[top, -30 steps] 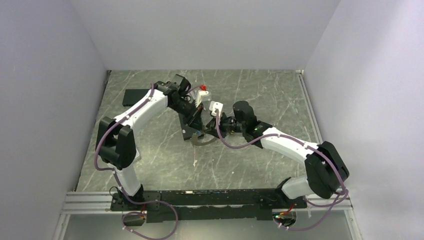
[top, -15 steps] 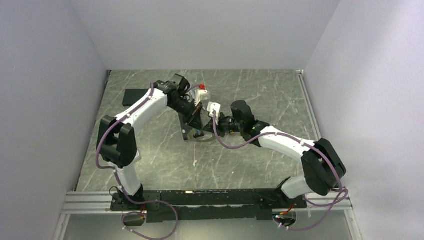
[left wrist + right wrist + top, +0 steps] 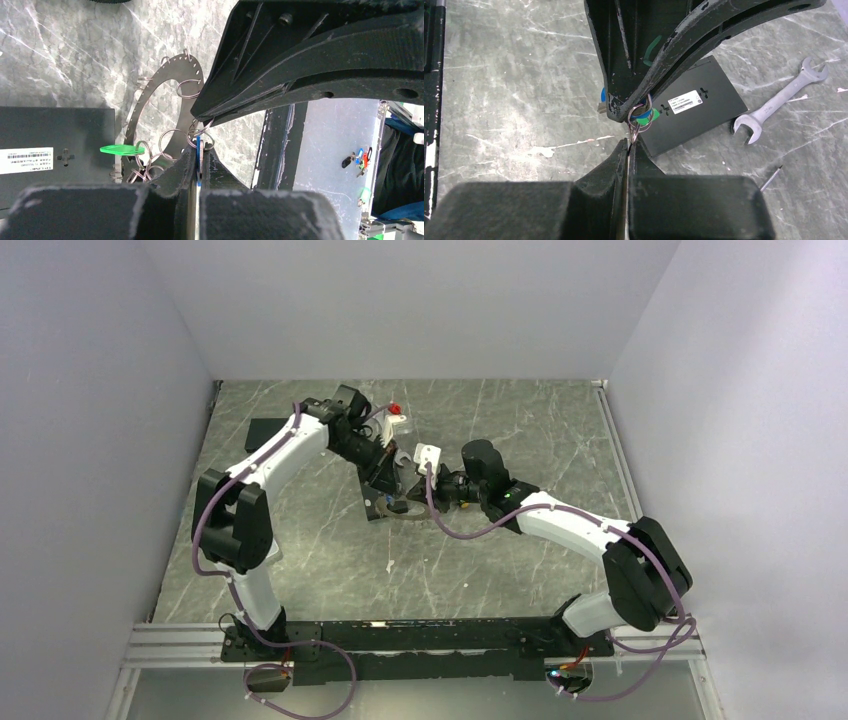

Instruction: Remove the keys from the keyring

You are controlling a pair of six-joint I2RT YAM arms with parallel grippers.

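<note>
In the left wrist view my left gripper [image 3: 199, 150] is shut on the blue key [image 3: 198, 142], seen edge-on between the pads. The key hangs from a small wire ring [image 3: 200, 131] that my right gripper's tips pinch from above. The large dark grey keyring [image 3: 150, 100] lies behind, partly on the black box [image 3: 50, 150], with the green key [image 3: 117, 149] at its left rim. In the right wrist view my right gripper [image 3: 629, 142] is shut on that wire ring [image 3: 633, 131], just below the left gripper's tips. The blue key [image 3: 602, 95] and green key [image 3: 644, 119] show there. Both grippers [image 3: 392, 480] [image 3: 437, 490] meet over the keyring [image 3: 400, 508].
A silver spanner [image 3: 779, 100] and a screwdriver tip [image 3: 771, 179] lie right of the black box [image 3: 694, 110]. A flat black plate [image 3: 262, 432] lies at the back left. A small white scrap [image 3: 388, 565] lies nearer the arm bases. Walls enclose three sides.
The right gripper has closed beside the left gripper. The keyring has shifted a little toward the back. The left wrist has drawn slightly back and left.
</note>
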